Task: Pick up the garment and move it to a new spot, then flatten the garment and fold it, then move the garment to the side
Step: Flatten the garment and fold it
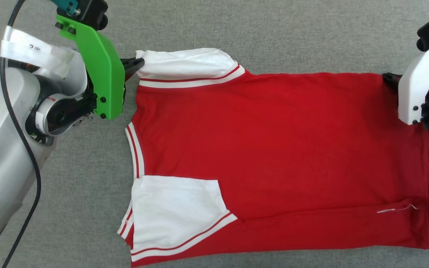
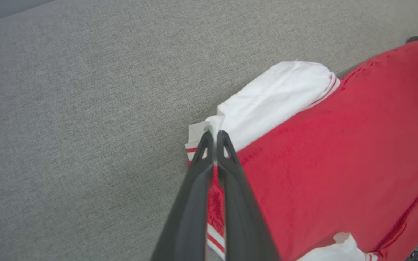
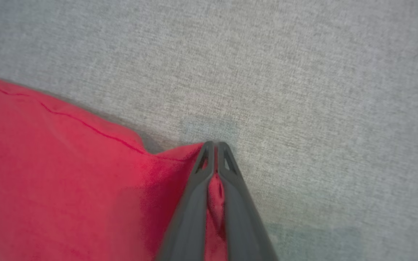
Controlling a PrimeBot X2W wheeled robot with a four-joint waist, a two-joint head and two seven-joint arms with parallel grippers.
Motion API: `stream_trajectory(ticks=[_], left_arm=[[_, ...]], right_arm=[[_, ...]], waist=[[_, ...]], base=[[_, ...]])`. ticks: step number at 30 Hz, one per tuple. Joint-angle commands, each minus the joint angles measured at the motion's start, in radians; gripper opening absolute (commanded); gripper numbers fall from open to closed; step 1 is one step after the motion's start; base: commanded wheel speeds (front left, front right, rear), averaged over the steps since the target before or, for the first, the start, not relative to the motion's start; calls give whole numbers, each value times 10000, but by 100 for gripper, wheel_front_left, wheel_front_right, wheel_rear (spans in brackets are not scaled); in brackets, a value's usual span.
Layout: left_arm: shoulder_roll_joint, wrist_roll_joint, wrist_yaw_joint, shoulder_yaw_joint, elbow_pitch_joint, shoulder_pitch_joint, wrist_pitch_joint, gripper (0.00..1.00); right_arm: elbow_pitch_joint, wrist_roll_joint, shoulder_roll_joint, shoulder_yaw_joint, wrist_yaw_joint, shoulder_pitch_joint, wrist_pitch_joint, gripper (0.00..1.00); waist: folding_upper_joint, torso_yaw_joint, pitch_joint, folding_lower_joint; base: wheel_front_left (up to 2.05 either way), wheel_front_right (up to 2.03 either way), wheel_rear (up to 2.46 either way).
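The garment (image 1: pixel 274 149) is cut off at 6 o'clock of the head view, and its underside is hidden. The left gripper (image 1: pixel 135 64) is largely covered by a green bracket (image 1: pixel 99 70) at 10 o'clock, the right gripper (image 1: pixel 390 80) (a dark tip is seen) by a white housing (image 1: pixel 415 93) at 3 o'clock. The right wrist view is blurred.

Bright, even, diffuse light is spread over all views, a thin shadow is cast along the garment (image 3: pixel 49 181) edge toward 12 o'clock, and the right wrist view is softly blurred.
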Motion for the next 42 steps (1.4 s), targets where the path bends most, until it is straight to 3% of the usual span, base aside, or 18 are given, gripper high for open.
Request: stream_trajectory(ticks=[1,13,26,32,42], left_arm=[[-114,-119,-66,96,130,256,-210,0],[-236,-383,-193,145,799,1313,-1053,0],[285,-809,106,-54,-185,3723,-1548,0],[702,-912,513,-338,-913,5222,-1668,0],[828,-842,876,-781,-1263,6366,-1774,0]], right_arm=[[170,35,-32,-62,-9,272,-236,0],[-19,832,-192,-915,-9,1590,-2227,0],[-1149,1655,-470,-1178,-9,4591,-4033,0],[-1650,1881,-896,-855,-9,5803,-4358,0],[-2147,2309,-1434,-527,-9,6523,-4027,0]], waist=[[0,-79,-334,0],[0,-86,-1849,0],[0,-5,-3108,0],[0,-44,-3353,0],[0,-143,-3551,0]], base=[[0,0,0],[0,0,0],[0,0,0],[0,0,0],[0,0,0]])
